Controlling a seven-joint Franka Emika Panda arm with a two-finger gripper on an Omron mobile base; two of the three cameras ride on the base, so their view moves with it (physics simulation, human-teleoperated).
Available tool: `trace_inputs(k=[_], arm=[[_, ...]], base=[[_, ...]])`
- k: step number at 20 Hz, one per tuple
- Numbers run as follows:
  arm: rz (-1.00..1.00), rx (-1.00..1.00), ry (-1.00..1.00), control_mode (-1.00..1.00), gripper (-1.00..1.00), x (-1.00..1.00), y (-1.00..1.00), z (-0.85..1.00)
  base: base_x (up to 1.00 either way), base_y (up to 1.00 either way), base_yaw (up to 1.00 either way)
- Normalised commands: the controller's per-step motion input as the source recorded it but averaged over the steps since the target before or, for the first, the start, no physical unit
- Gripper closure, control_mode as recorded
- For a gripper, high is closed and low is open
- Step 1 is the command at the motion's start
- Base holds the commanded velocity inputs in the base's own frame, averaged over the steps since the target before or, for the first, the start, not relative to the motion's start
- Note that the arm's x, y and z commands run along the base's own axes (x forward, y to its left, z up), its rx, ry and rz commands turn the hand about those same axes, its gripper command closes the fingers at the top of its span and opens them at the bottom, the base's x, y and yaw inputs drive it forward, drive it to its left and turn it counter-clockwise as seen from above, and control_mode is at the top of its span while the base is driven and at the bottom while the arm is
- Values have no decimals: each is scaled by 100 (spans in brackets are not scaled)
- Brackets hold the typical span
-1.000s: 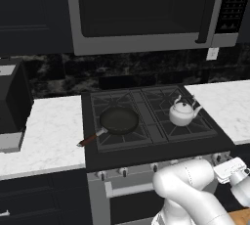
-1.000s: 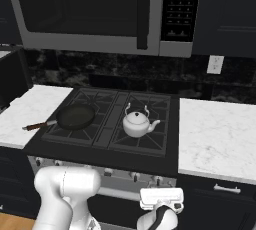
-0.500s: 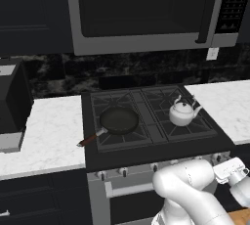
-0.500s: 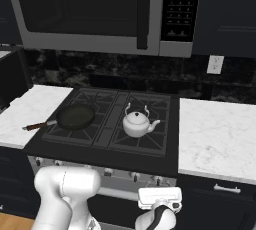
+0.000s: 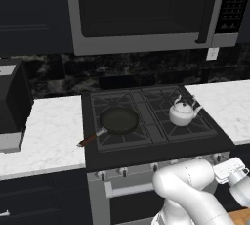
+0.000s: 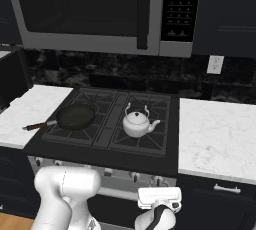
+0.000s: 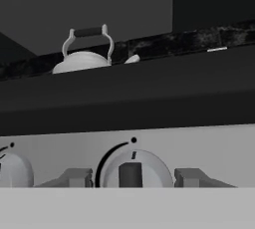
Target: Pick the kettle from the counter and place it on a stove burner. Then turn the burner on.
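Dark kitchen, black cooktop set into a white counter. The kettle already sits on the right front burner. Its knob lies dead ahead of the claw, whose fingers stand either side, not yet touching.

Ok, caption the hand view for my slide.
Gripper fingers flank a stove knob on the front panel, with the kettle on the cooktop above.
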Motion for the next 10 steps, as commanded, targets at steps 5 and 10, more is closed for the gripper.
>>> trace_inputs(k=[5, 10], arm=[[0, 0, 0, -100, 100, 1, 0, 0], [1, -11, -8, -100, 100, 2, 0, 0]], base=[[0, 0, 0], [0, 0, 0]])
